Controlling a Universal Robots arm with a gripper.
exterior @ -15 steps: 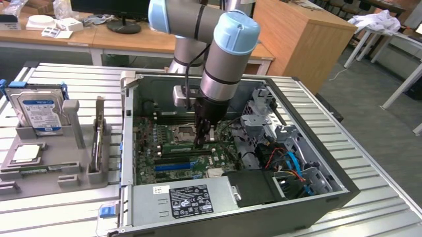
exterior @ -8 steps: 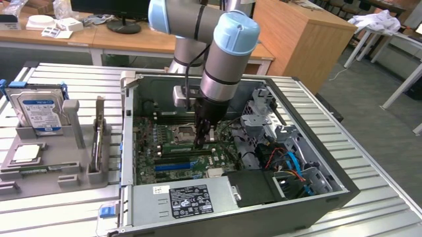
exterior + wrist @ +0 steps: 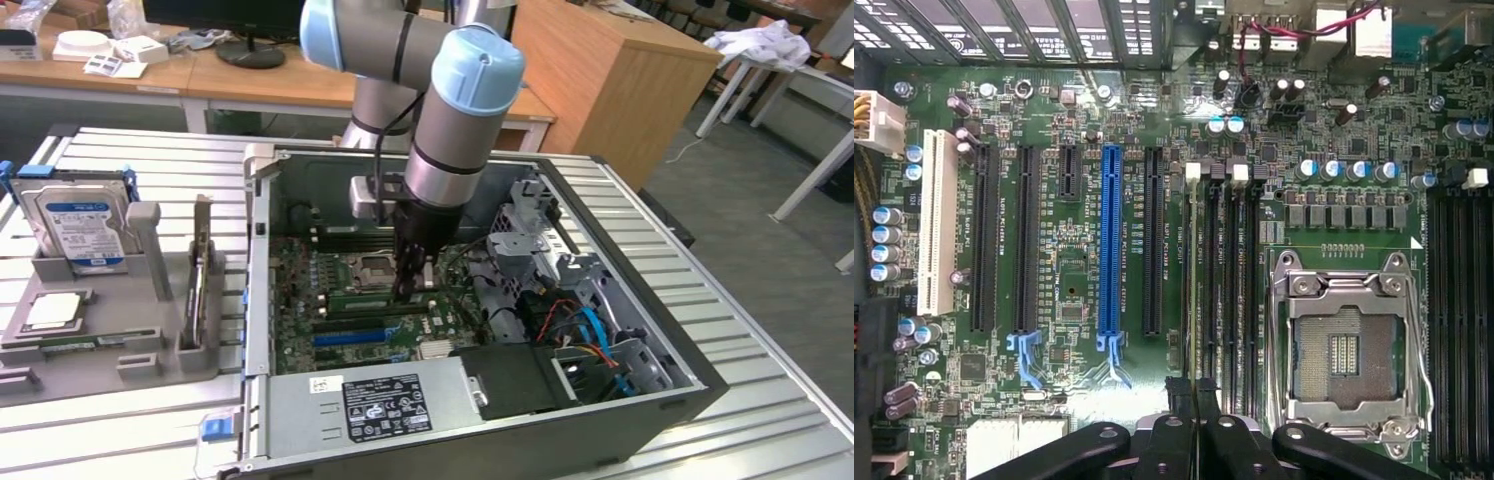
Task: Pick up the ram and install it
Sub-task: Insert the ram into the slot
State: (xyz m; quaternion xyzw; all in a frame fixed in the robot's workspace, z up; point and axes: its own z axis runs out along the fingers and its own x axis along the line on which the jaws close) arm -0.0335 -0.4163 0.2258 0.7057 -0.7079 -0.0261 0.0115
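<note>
My pincer [image 3: 1190,390] is narrow, its fingers [image 3: 1176,430] pinched on what I take for the ram [image 3: 1187,280], which stands edge-on down at the motherboard [image 3: 1069,270], near the empty processor socket [image 3: 1344,345]. So the pick-up looks done; whether the stick is fully seated, I cannot tell. Farther off, in the exterior view, the hard drive [image 3: 80,230] stands at nine o'clock of the case [image 3: 256,260], on the bench [image 3: 134,150].

We see the hand [image 3: 1189,388] cut off at the wrist view's edge; the hard drive [image 3: 78,228] label is too small to read.
</note>
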